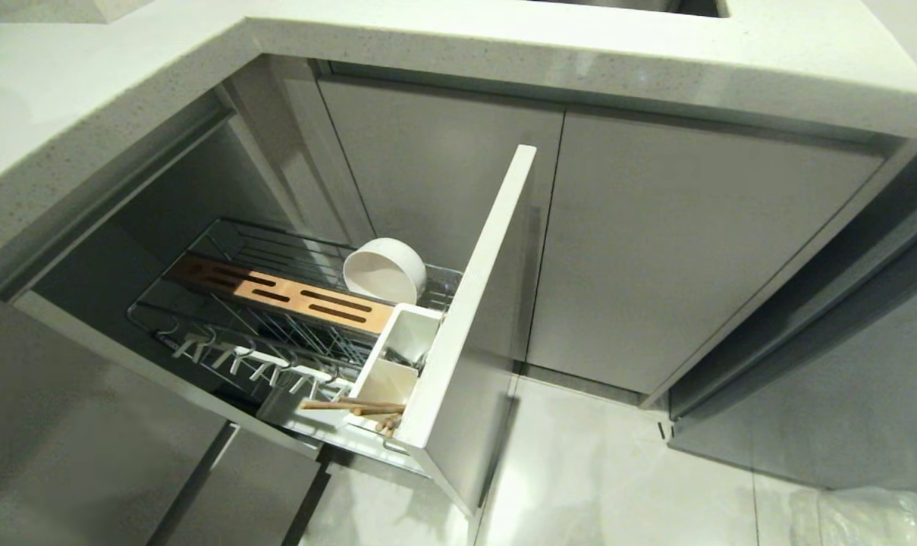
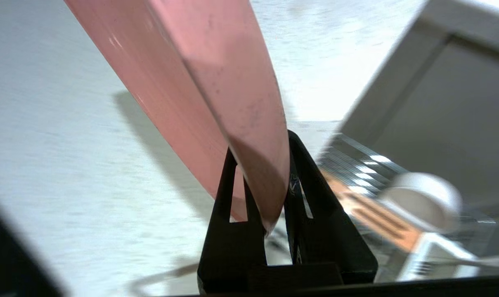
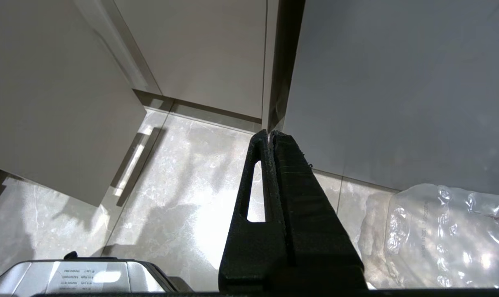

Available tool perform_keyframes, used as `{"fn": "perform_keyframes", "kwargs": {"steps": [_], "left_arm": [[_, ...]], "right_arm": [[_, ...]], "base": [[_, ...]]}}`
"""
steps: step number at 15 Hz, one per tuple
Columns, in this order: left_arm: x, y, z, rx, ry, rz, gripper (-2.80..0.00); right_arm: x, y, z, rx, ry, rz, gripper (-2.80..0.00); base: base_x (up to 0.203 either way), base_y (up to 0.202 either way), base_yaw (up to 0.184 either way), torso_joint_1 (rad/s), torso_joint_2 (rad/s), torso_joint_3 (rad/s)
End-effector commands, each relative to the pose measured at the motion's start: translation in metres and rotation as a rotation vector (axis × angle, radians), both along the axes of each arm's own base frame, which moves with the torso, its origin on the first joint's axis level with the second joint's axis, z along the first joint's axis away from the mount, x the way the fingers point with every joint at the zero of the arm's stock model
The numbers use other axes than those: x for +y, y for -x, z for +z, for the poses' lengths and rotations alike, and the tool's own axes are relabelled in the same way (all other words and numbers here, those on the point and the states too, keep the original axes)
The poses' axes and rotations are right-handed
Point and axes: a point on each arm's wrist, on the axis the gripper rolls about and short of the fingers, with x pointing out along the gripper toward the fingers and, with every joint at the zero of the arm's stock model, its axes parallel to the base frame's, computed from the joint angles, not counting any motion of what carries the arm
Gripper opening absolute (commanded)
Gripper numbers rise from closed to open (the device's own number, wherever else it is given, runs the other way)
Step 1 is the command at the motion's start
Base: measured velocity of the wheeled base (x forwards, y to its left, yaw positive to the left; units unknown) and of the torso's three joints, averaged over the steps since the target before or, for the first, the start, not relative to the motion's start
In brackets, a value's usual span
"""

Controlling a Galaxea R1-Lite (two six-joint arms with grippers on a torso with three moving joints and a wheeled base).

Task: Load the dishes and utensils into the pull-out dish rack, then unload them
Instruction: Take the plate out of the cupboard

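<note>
- Plate first: my left gripper (image 2: 259, 187) has its black fingers (image 2: 228, 231) pinching the rim of the large flat round pink plate (image 2: 208, 82), which stands edge-on and reaches away from the fingers over the speckled white countertop (image 2: 59, 156).
- From the left wrist view, the pull-out dish rack (image 1: 276, 303), a chrome wire basket with a slotted wooden strip (image 1: 280, 292) and a flat pale-grey front panel (image 1: 473, 303), lies below and to one side of the held plate, well apart from it.
- I judge the coming move turns on keeping the plate on edge and lining it up with the wire slots beside the strip. The left arm is the one that matters here; neither arm shows in the head view.
- Already in the rack: the small cream-white round bowl (image 1: 384, 271) tipped on its side at the back near the front panel, and the thin pale wooden chopsticks (image 1: 356, 407) lying across the near end of the white plastic utensil caddy (image 1: 397, 356).
- I cannot find the spoon for certain.
- My right gripper (image 3: 270, 138) hangs parked over the pale floor tiles (image 3: 179, 198), fingers pressed together on nothing.
</note>
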Motion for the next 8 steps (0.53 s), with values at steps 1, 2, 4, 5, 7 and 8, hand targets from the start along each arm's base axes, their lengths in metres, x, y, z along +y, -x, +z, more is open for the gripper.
{"fn": "perform_keyframes", "kwargs": {"steps": [1, 2, 4, 5, 7, 8], "left_arm": [[0.002, -0.007, -0.001, 0.033, -0.040, 0.063, -2.80], [0.002, -0.014, -0.003, 0.060, -0.065, 0.087, -2.80], [0.003, -0.034, -0.007, 0.119, -0.101, 0.155, -2.80], [0.004, -0.046, -0.010, 0.155, -0.120, 0.199, -2.80], [0.007, -0.071, -0.019, 0.244, -0.172, 0.313, -2.80], [0.009, -0.081, -0.025, 0.301, -0.204, 0.361, -2.80]], "right_arm": [[0.000, 0.000, 0.000, 0.001, 0.000, 0.000, -2.80], [0.000, 0.000, 0.000, 0.001, 0.000, 0.000, -2.80], [0.000, 0.000, 0.000, 0.001, 0.000, 0.000, -2.80], [0.000, 0.000, 0.000, 0.001, 0.000, 0.000, -2.80], [0.000, 0.000, 0.000, 0.001, 0.000, 0.000, -2.80], [0.000, 0.000, 0.000, 0.001, 0.000, 0.000, -2.80]], "base": [[0.000, 0.000, 0.000, 0.000, 0.00, 0.000], [0.000, 0.000, 0.000, 0.000, 0.00, 0.000], [0.000, 0.000, 0.000, 0.000, 0.00, 0.000], [0.000, 0.000, 0.000, 0.000, 0.00, 0.000], [0.000, 0.000, 0.000, 0.000, 0.00, 0.000], [0.000, 0.000, 0.000, 0.000, 0.00, 0.000]]}}
